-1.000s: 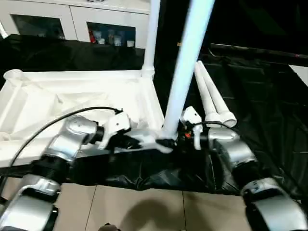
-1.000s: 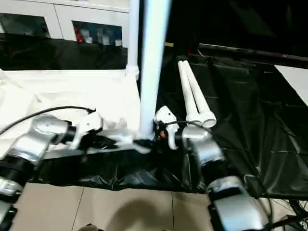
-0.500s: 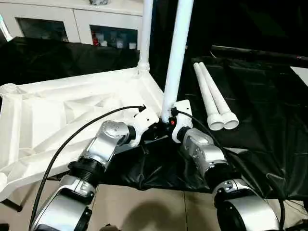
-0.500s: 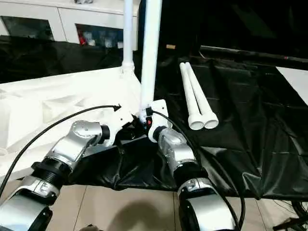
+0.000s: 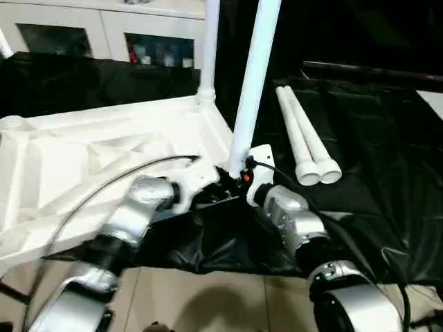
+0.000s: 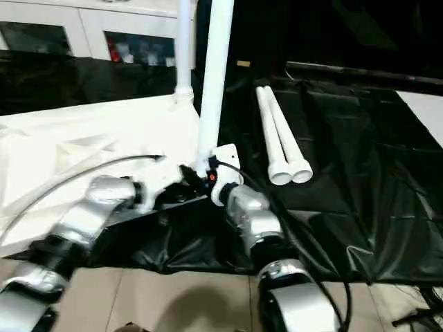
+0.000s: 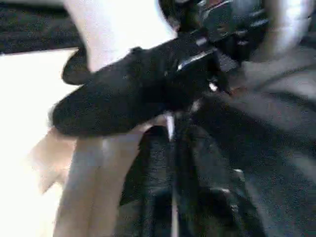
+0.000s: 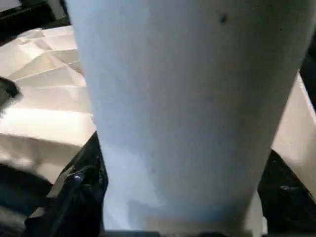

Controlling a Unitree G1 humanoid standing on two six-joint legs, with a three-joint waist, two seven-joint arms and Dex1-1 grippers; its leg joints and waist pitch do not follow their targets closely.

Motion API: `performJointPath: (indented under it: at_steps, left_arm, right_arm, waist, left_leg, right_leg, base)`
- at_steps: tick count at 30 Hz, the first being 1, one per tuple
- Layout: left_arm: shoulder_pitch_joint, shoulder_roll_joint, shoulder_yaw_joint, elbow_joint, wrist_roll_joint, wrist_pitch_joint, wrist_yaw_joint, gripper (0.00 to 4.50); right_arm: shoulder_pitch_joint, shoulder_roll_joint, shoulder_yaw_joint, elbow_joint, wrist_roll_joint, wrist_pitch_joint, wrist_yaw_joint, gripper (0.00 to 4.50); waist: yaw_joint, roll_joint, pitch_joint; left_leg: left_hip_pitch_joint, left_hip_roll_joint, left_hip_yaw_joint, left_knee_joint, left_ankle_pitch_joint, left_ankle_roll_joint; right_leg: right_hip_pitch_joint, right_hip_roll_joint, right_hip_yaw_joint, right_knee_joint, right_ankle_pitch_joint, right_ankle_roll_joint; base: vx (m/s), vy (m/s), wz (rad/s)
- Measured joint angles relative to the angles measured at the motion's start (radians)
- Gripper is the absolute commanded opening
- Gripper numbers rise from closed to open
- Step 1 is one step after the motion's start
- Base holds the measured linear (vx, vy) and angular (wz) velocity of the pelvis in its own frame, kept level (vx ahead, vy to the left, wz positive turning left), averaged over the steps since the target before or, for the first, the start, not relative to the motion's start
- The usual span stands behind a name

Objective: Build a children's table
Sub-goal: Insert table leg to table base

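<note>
- The top (image 5: pixel 104 155) lay upside down on the black cover (image 5: pixel 374 138), ribs up, over on the left half of the scene and a bit tilted.
- One leg (image 5: pixel 208 48) stood upright in the top's far right corner socket.
- A second leg (image 5: pixel 252 76) stood nearly upright at the top's near right corner, leaning slightly right toward its upper end. Both of my arms met at its lower end.
- My right gripper (image 5: pixel 243 174) was clamped around that leg's lower end. In the right wrist view the leg (image 8: pixel 187 113) sat right between my black fingers (image 8: pixel 81 192), one on each side, pressed against it.
- My left gripper (image 5: pixel 220 181) was just left of the leg's foot, right up against the right one. Its jaws were nearly together; the left wrist view was just a dark blur next to the white leg (image 7: pixel 113 34).
- Two spare legs (image 5: pixel 304 142) lay side by side on the cover to the right, touching each other, flared ends toward me, well apart from the top.
- White cabinets (image 5: pixel 104 31) with glass doors stood at the far left behind the table.
</note>
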Motion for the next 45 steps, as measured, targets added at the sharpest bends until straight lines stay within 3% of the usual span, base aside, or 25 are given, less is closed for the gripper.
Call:
performJointPath:
  at_steps: [4,10,13,15,21,26,33,39,40,43,45]
  left_arm:
    - [0.023,0.065,0.043,-0.071,-0.069,0.037,-0.086,1.05]
    - [0.038,0.115,0.118,-0.167,-0.199,0.193,-0.185,1.54]
    - [-0.068,0.016,0.257,-0.099,-0.311,0.291,-0.063,1.66]
    - [-0.136,-0.021,0.322,-0.094,-0.396,0.346,-0.015,1.89]
    - [-0.18,-0.115,0.37,-0.09,-0.57,0.496,-0.024,2.08]
    - [-0.226,-0.129,0.369,-0.116,-0.685,0.631,-0.13,2.53]
    - [-0.215,-0.109,0.323,-0.152,-0.718,0.726,-0.191,3.02]
    - [-0.205,-0.132,0.26,-0.165,-0.655,0.677,-0.136,3.55]
    - [-0.205,-0.147,0.252,-0.158,-0.645,0.67,-0.127,3.28]
    - [-0.205,-0.159,0.249,-0.152,-0.641,0.662,-0.098,3.19]
    - [-0.205,-0.159,0.248,-0.154,-0.638,0.657,-0.079,2.83]
  right_arm:
    - [-0.001,-0.057,0.001,-0.07,0.027,0.054,0.122,2.73]
    - [0.0,-0.106,0.008,-0.156,0.08,0.138,0.273,2.73]
    - [0.021,-0.141,0.029,-0.234,0.133,0.211,0.386,2.73]
    - [0.04,-0.141,0.046,-0.299,0.166,0.259,0.449,2.73]
    - [0.08,-0.173,0.094,-0.429,0.23,0.382,0.563,2.73]
    - [0.09,-0.212,0.137,-0.481,0.243,0.452,0.624,2.73]
    - [0.133,-0.275,0.198,-0.546,0.241,0.508,0.704,2.73]
    - [0.157,-0.299,0.236,-0.568,0.228,0.537,0.706,2.73]
    - [0.157,-0.297,0.237,-0.569,0.227,0.539,0.705,2.73]
    - [0.156,-0.298,0.241,-0.571,0.223,0.544,0.697,2.73]
    - [0.156,-0.304,0.241,-0.571,0.22,0.544,0.691,2.73]
  waist:
    - [-0.001,-0.002,0.001]
    - [-0.001,-0.005,0.002]
    - [0.01,-0.017,0.009]
    - [0.008,-0.02,0.008]
    - [0.007,-0.019,0.009]
    - [0.01,-0.018,0.009]
    - [0.016,-0.017,0.009]
    - [0.025,-0.018,0.009]
    - [0.026,-0.018,0.009]
    - [0.025,-0.018,0.009]
    - [0.023,-0.018,0.009]
  left_leg:
    - [-0.003,0.0,0.0,0.003,0.0,0.003]
    - [-0.003,0.001,0.002,0.003,0.001,0.003]
    - [-0.006,0.005,0.005,0.007,0.002,0.004]
    - [-0.005,0.008,0.005,0.012,0.002,0.004]
    - [-0.006,0.008,0.006,0.012,0.001,0.006]
    - [-0.006,0.009,0.006,0.013,0.001,0.005]
    - [-0.006,0.009,0.005,0.013,0.001,0.005]
    - [-0.006,0.009,0.005,0.015,0.001,0.005]
    - [-0.006,0.009,0.005,0.015,0.001,0.006]
    - [-0.005,0.009,0.005,0.015,0.001,0.006]
    - [-0.005,0.009,0.005,0.015,0.001,0.006]
  right_leg:
    - [-0.001,0.0,0.0,-0.001,0.0,0.0]
    - [-0.002,0.0,0.0,0.0,0.0,0.0]
    - [-0.001,0.0,-0.003,0.002,0.0,-0.001]
    - [0.001,0.001,-0.003,0.002,0.001,-0.001]
    - [0.0,0.0,-0.003,0.001,0.001,-0.001]
    - [0.0,0.001,-0.003,0.002,0.001,-0.001]
    - [0.001,0.001,-0.003,0.002,0.001,-0.001]
    - [0.002,0.001,-0.003,0.002,0.002,0.0]
    - [0.002,0.001,-0.003,0.002,0.002,0.0]
    - [0.002,0.001,-0.003,0.002,0.002,0.0]
    - [0.002,0.001,-0.003,0.002,0.002,0.0]
  base:
    - [0.0,0.0,0.0]
    - [0.0,0.0,0.0]
    - [0.0,0.0,0.0]
    - [0.0,0.0,0.0]
    - [0.0,0.0,0.0]
    - [0.0,0.0,0.0]
    - [0.0,0.0,0.0]
    - [0.0,0.0,0.0]
    - [0.0,0.0,0.0]
    - [0.0,0.0,0.0]
    - [0.0,0.0,0.0]
